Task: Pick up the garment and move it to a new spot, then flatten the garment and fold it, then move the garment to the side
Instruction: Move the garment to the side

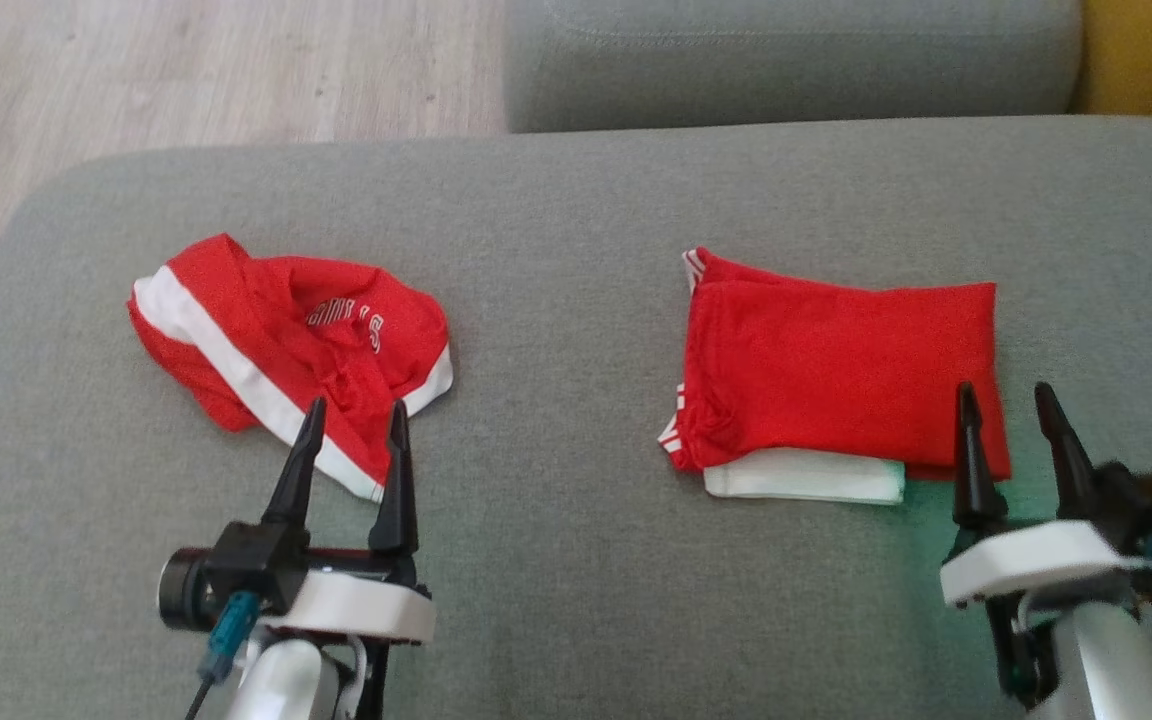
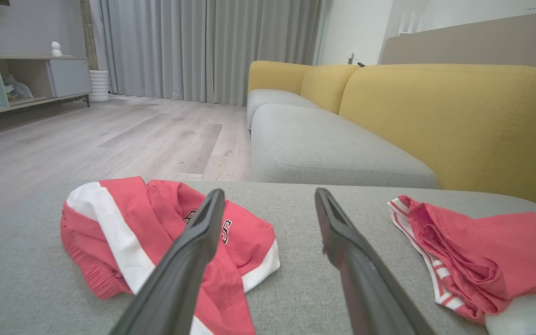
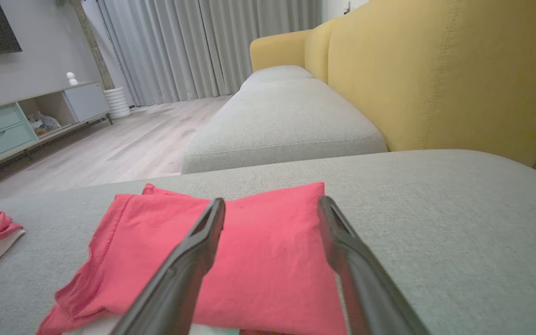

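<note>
Here, left end effector (image 1: 357, 403) and right end effector (image 1: 1004, 386) open, empty; crumpled garment (image 1: 266, 320) unlifted, unfolded; folded garment (image 1: 836, 370) aside.

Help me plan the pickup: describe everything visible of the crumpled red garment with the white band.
The crumpled red garment looks like thin sports fabric, bunched in uneven folds. A broad white band crosses it diagonally, white also edges its hem, and partly hidden lettering shows mid-cloth. It lies on the grey fabric sofa cushion, on the robot's left. The open left gripper stands at its near edge; contact is unclear.
</note>
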Robot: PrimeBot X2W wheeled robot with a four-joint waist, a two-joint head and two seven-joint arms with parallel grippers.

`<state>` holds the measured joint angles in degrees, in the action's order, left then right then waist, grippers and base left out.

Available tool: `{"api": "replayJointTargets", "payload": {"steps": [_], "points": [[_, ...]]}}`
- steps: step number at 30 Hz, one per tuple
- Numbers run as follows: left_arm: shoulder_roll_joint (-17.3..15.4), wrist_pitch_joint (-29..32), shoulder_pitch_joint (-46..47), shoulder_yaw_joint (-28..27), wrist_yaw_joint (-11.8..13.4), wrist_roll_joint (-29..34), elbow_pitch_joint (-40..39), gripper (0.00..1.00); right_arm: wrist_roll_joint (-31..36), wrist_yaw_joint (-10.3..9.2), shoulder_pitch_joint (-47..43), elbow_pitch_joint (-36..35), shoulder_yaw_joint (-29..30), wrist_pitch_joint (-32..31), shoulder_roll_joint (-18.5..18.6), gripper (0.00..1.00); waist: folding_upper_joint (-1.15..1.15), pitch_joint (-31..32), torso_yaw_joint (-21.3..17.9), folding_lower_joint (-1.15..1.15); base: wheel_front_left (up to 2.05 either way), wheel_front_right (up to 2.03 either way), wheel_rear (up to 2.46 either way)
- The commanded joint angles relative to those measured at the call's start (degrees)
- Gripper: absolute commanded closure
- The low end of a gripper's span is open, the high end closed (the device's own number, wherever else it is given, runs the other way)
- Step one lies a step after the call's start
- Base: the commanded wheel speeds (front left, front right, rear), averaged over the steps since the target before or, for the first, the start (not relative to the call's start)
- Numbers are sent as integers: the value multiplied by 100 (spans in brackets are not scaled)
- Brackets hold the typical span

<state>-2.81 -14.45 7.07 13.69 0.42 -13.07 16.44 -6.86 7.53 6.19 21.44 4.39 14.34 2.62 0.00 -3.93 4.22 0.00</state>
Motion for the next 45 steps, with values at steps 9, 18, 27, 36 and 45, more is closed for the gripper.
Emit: {"api": "replayJointTargets", "payload": {"steps": [9,18,27,36,45], "points": [[-8,-55,527,69,-35,-94,-162,0,422,-4,1191,1039,876,-633,26,0,0,-459,281,0,0,0,0],[-7,-55,642,86,-35,-91,-115,0,434,-4,1690,2326,1113,-950,26,0,0,-665,441,0,0,0,0],[-7,-55,662,-26,3,-99,-112,0,911,-4,1924,2511,632,-734,164,100,0,-584,275,0,0,0,0],[-7,-55,722,-46,10,-184,-194,0,1008,-4,1980,2205,243,-939,1905,100,0,-630,126,0,0,0,0],[-7,-55,911,-118,-23,-212,-275,0,1483,-4,2077,2363,771,-982,3365,100,0,-1065,242,0,0,0,0]]}}
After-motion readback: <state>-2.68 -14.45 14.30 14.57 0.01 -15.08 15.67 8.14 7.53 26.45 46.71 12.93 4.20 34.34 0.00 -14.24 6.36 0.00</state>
